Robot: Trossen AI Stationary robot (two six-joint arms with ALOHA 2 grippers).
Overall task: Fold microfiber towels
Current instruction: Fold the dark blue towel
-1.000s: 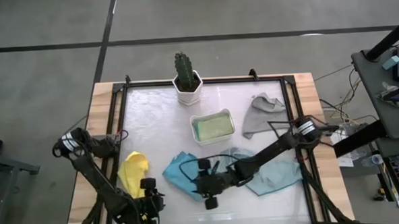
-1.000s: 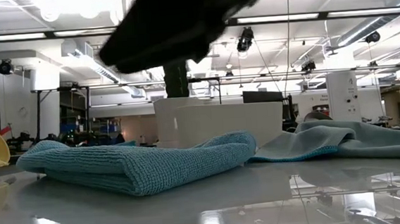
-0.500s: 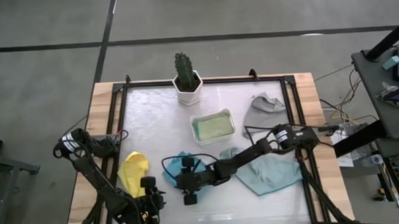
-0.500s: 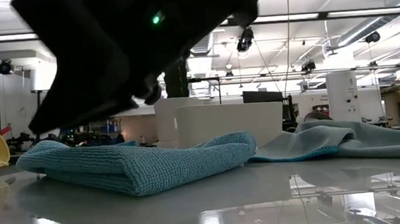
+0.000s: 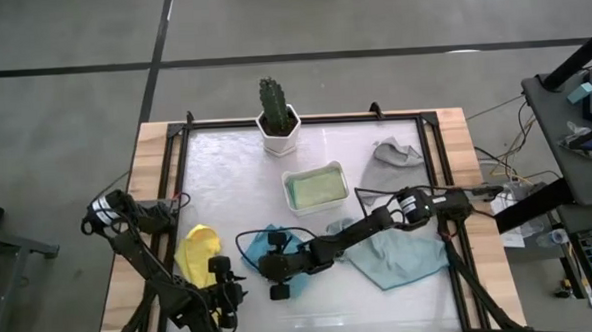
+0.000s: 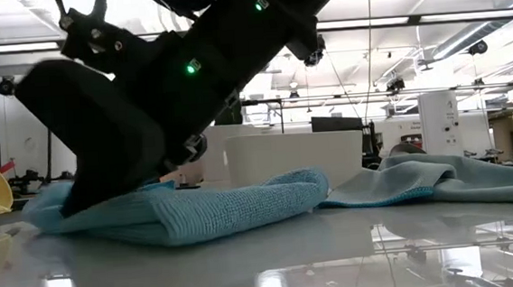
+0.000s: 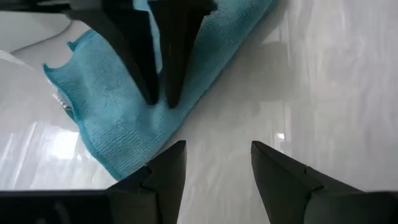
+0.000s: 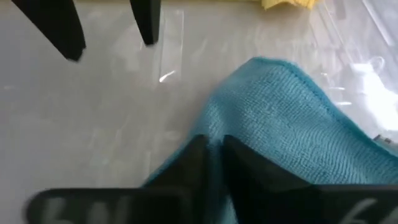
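The bright blue towel (image 5: 280,249) lies bunched on the table at front centre, and my right gripper (image 5: 269,279) is shut on its left part. The left wrist view shows the right gripper's two fingers (image 7: 149,93) down in the blue cloth (image 7: 106,118). My left gripper (image 7: 214,168) is open and low over bare table just left of that towel, holding nothing. A yellow towel (image 5: 195,252) sits crumpled at front left. A pale teal towel (image 5: 405,256) lies at front right and a grey one (image 5: 386,167) at the back right. An olive green towel rests in the white tray (image 5: 315,188). My right gripper pinches a raised fold of the blue towel (image 8: 214,127) between its two fingers, near the towel's left end. The fingers slant down from the table's right. The towel rests on the table, its left end pressed low under the gripper (image 6: 88,196).
A potted cactus (image 5: 277,117) stands at the back centre behind the white tray. A dark frame (image 5: 177,191) runs round the table top. Bare glossy table (image 5: 227,179) lies at the back left.
My right gripper has travelled toward the table's left edge and down, from above the right part of the blue towel onto its left end, which is now pressed down there.
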